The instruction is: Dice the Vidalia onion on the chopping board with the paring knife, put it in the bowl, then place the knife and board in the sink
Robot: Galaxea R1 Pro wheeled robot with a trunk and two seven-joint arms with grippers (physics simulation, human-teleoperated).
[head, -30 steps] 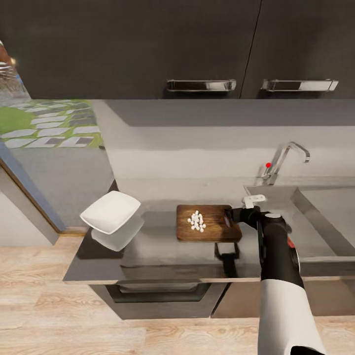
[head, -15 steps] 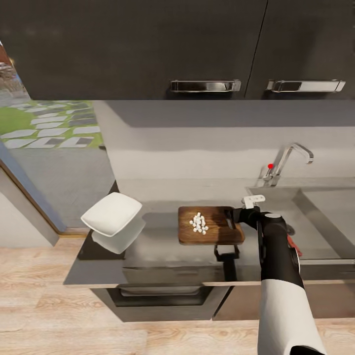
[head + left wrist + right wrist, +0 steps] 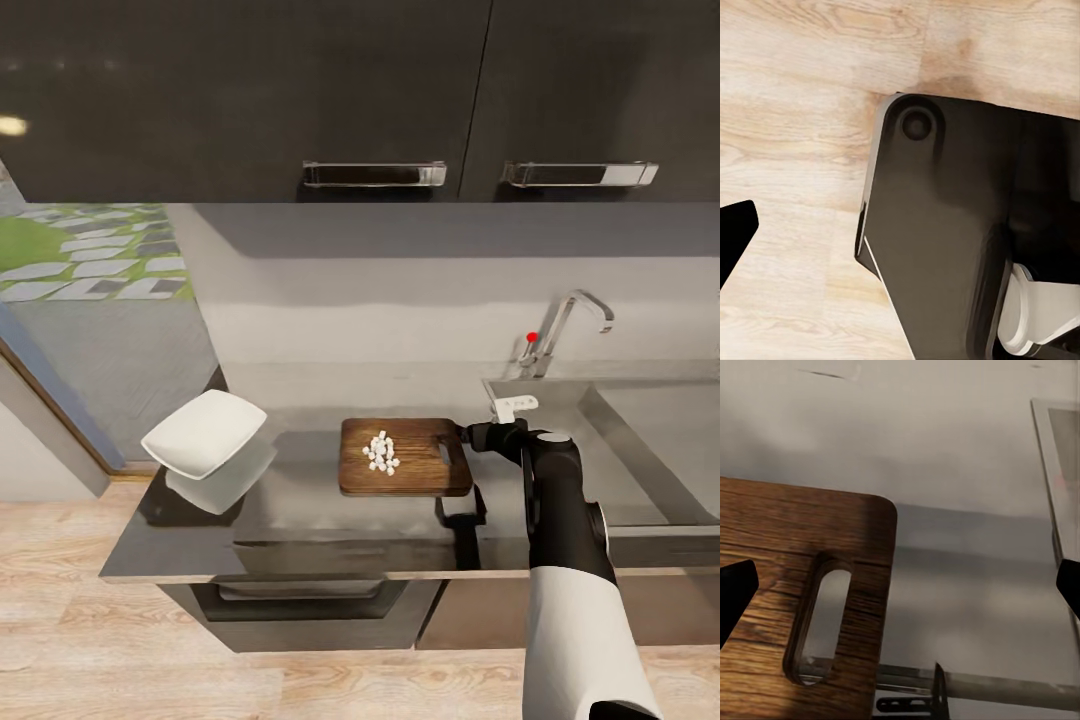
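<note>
The brown chopping board (image 3: 405,457) lies flat on the grey countertop (image 3: 300,520), with a small heap of white diced onion (image 3: 380,452) left of its middle. Its slotted end (image 3: 821,622) points toward the sink (image 3: 650,440). My right gripper (image 3: 468,437) hovers open at that slotted end; in the right wrist view one fingertip (image 3: 735,592) is over the board and the other (image 3: 1069,585) over the counter by the sink's rim. The white bowl (image 3: 204,432) stands at the counter's left end. The paring knife is hidden. My left gripper (image 3: 900,229) hangs open over the floor.
The chrome tap (image 3: 560,325) with its red knob rises behind the sink. Dark wall cabinets (image 3: 375,100) hang above the counter. A doorway with paving outside is at the left. In the left wrist view the robot's dark base (image 3: 945,225) stands on the wooden floor (image 3: 795,112).
The camera has moved, so the whole scene has slid left. The right gripper now sits at the board's right edge rather than over it. A red bit beside the forearm no longer shows.
</note>
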